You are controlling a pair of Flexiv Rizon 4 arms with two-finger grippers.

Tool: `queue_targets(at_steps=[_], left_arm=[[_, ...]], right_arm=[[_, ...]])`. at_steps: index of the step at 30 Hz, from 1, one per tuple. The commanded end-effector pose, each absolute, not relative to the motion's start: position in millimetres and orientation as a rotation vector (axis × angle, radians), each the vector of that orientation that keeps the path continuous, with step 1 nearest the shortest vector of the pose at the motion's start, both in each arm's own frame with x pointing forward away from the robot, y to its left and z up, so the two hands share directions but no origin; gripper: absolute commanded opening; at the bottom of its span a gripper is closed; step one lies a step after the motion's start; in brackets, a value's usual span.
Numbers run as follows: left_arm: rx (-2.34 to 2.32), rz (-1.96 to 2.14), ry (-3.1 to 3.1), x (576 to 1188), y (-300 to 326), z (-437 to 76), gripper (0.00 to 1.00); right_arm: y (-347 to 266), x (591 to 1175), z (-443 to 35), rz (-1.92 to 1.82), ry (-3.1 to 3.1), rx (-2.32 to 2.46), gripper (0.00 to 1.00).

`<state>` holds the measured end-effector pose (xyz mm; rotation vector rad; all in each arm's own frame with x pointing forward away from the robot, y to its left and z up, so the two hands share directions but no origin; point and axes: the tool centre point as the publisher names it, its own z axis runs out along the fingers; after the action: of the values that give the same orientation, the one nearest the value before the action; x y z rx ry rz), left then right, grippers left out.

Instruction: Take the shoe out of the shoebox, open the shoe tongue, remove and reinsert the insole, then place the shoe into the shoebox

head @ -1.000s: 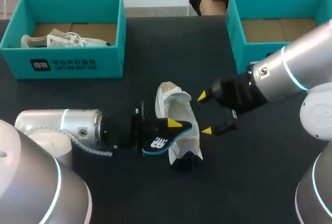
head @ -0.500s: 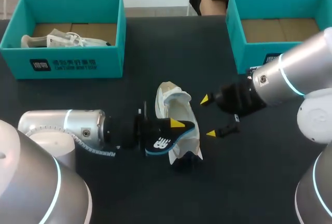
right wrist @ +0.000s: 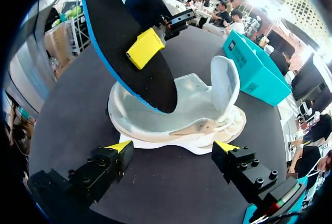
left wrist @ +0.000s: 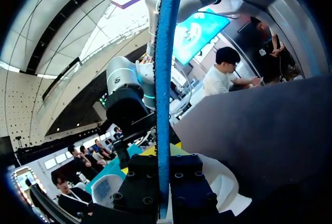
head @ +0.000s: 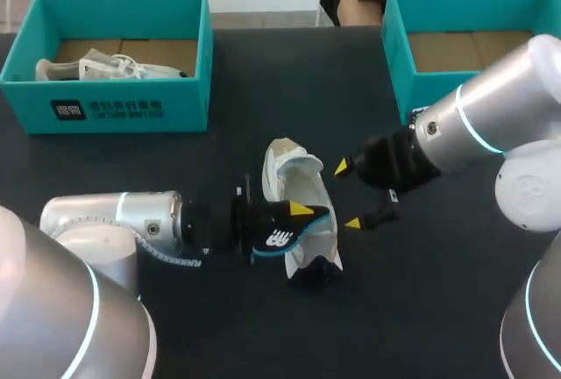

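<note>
Teal left shoebox holds one white shoe; another shoe lies outside.

We note bright, even overhead light; glare on left arm at 8 o'clock, right arm at 3.

A table is the work surface here. Its top is flat, matte and very dark, close to black in the head view, where it runs from the near edge of the view to a straight far edge. In the right wrist view the table reads as a lighter charcoal grey with a faint sheen. In the left wrist view the table shows as a plain grey plane. The light is even and diffuse, and the shadows on the surface are soft and short.
</note>
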<state>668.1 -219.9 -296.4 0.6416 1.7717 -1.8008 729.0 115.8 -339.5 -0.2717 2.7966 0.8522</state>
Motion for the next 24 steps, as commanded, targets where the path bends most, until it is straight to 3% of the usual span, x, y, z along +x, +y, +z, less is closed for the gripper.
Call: queue_targets(at_steps=[1,24], left_arm=[[0.633,-1.789,1.765,679,-235,-306,0.0],[0.627,-1.671,1.886,723,-228,-353,0.0]], right_arm=[[116,728,-340,0.85,2.795,-0.269,1.0],[116,728,-340,0.85,2.795,-0.269,1.0]])
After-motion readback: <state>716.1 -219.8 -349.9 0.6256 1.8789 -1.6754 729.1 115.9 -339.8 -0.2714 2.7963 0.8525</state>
